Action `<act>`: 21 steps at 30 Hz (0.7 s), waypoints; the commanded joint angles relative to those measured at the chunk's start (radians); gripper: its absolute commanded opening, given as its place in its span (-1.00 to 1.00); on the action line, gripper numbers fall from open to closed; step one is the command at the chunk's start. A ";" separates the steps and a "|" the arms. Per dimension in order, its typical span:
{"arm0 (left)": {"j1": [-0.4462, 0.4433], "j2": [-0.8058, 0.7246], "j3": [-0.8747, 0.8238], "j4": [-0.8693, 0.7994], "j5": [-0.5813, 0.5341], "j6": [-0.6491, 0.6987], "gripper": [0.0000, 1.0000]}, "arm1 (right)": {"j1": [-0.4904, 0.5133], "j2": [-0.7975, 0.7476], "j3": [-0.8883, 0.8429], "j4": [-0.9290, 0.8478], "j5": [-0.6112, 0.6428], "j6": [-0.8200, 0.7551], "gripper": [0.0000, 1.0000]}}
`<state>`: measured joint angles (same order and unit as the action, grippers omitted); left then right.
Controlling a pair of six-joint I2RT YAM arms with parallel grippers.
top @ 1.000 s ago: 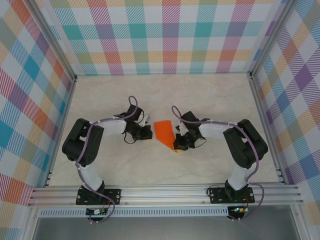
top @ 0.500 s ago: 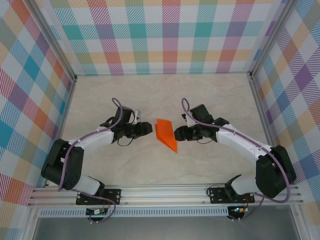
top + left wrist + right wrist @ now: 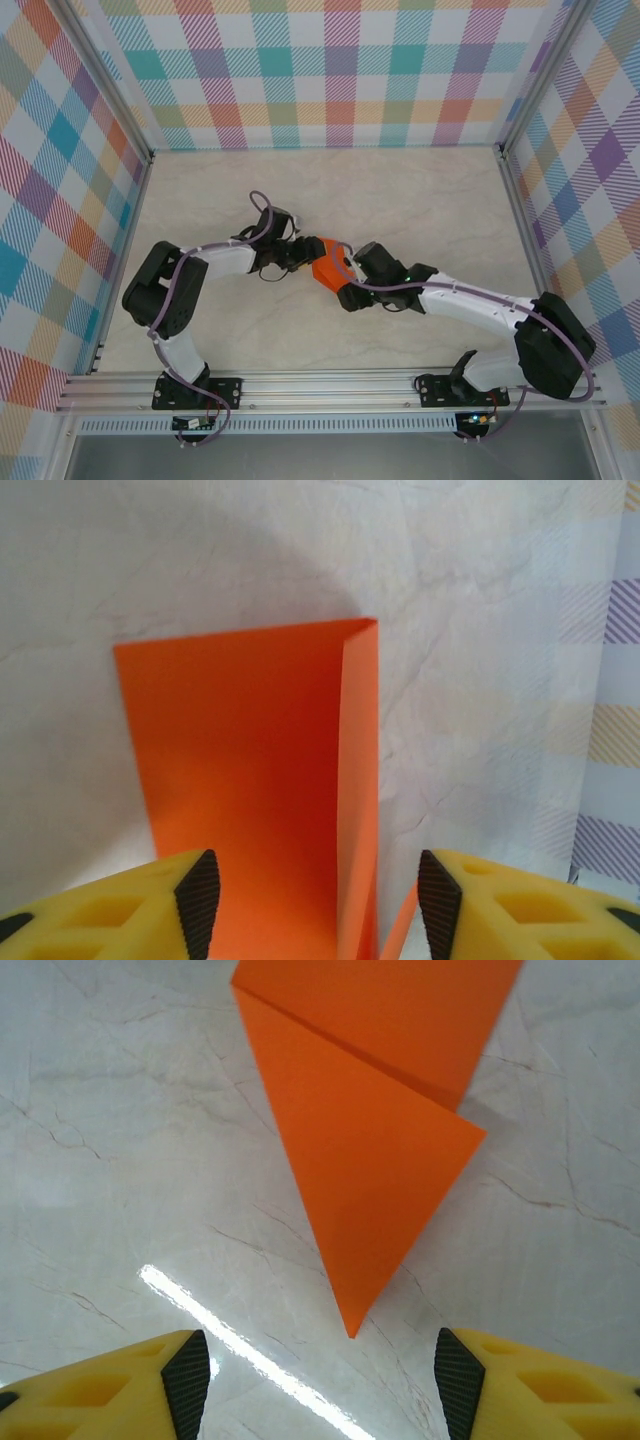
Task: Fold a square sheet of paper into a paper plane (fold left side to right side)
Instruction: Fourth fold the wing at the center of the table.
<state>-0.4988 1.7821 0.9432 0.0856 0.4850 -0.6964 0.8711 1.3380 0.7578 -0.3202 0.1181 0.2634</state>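
Both jaws have moved up to the orange paper [image 3: 324,274], spread, gripping nothing.

Middle is tight: left gripper [image 3: 315,910] and right gripper [image 3: 320,1370] face each other with the orange paper [image 3: 323,272] lying between them. Left arm [image 3: 225,258] and right arm [image 3: 465,300] angle in from the near edge. Far half of the table [image 3: 420,190] is open, side strips too. Checked walls [image 3: 340,80] box in left, back, right.

Top cam looks down over the whole tabletop [image 3: 400,190] from behind; both wrist cams sit close, sharing the orange paper [image 3: 250,780] from opposite sides.
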 commanded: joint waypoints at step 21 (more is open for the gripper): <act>-0.021 0.037 0.124 -0.001 0.029 -0.083 -0.04 | 0.111 0.364 0.119 0.166 0.315 -0.137 -0.09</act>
<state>-0.5102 1.8267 1.0447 0.1062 0.5072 -0.7784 0.9798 1.6783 0.8513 -0.1589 0.4129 0.1284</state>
